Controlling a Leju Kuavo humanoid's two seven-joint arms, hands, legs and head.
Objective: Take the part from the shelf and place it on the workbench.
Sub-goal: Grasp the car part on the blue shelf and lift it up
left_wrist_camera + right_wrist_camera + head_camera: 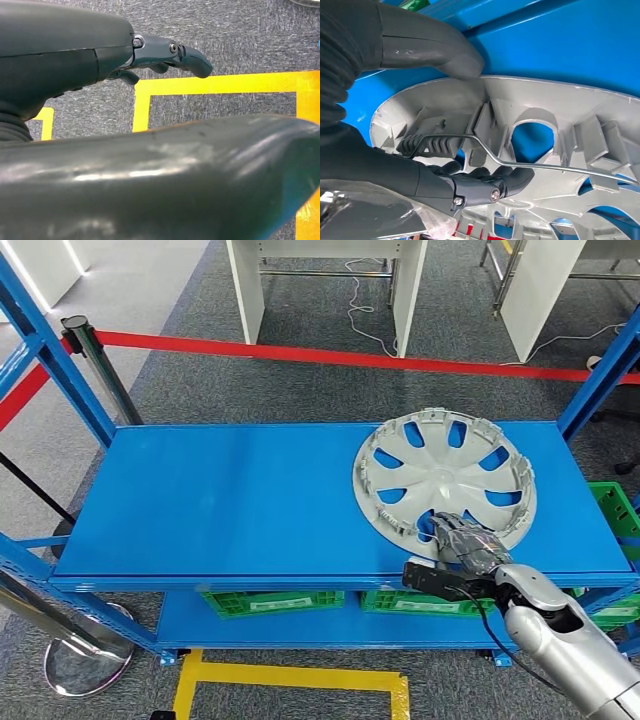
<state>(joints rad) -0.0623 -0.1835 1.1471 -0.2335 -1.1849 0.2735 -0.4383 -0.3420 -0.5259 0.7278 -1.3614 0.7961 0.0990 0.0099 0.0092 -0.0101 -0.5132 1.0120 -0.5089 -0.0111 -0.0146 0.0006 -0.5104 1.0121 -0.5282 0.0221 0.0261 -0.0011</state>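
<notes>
One silver hubcap (444,476) is lying inner side up on the top shelf (226,500), right of centre in the head view and close to the shelf's front edge. The right hand (466,539) is closing on the hubcap's near rim: in the right wrist view the thumb (444,52) is pressing along the outside of the rim while the fingers (486,182) are curling inside, under the wire ring (531,165). So it is gripping the cover at one edge only.

The left hand (166,55) is hanging over grey floor and yellow tape (211,85), fingers loosely extended, holding nothing.

The risk, as I judge it, lies in that edge grip. The cover is wide and thin, so on lifting it could be swinging down, pivoting in the fingers or slipping out. A finger could also be catching the ring or a clip and dragging the cover off the shelf's edge.

Count: one hubcap, two shelf levels, three green crates (264,602) showing.
</notes>
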